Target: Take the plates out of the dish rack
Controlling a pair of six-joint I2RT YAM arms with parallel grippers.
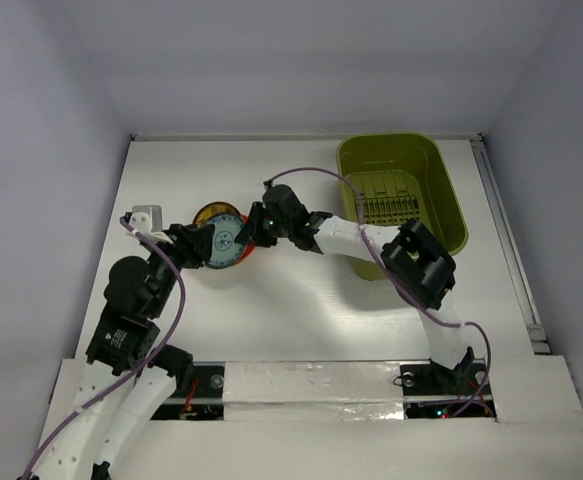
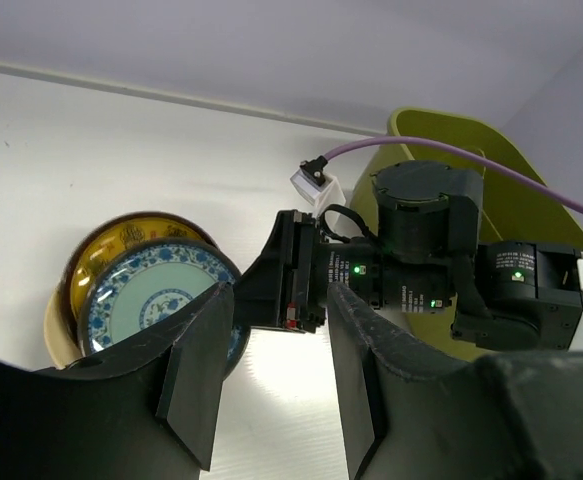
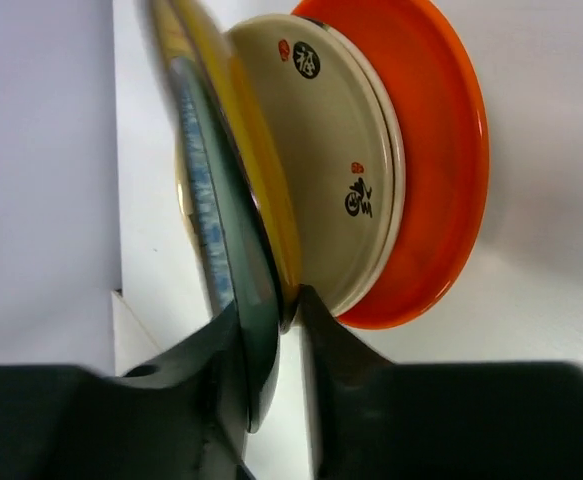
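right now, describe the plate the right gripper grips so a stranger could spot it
Left of the green dish rack lies a stack of plates. The right gripper pinches the top one, the blue-patterned plate; no other there has blue.

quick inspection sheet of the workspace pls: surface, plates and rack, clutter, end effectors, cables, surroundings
surface: white table.
job's things: dish rack far right, no plates seen inside; plates stacked left of it, blue-patterned plate on top, then yellow plate, beige plate, orange plate.
clutter: nothing seen.
grippers: left end effector open, empty, beside the stack; right end effector shut on the blue-patterned plate's rim.
cables: purple cable looping along each arm.
surroundings: pale walls on three sides.
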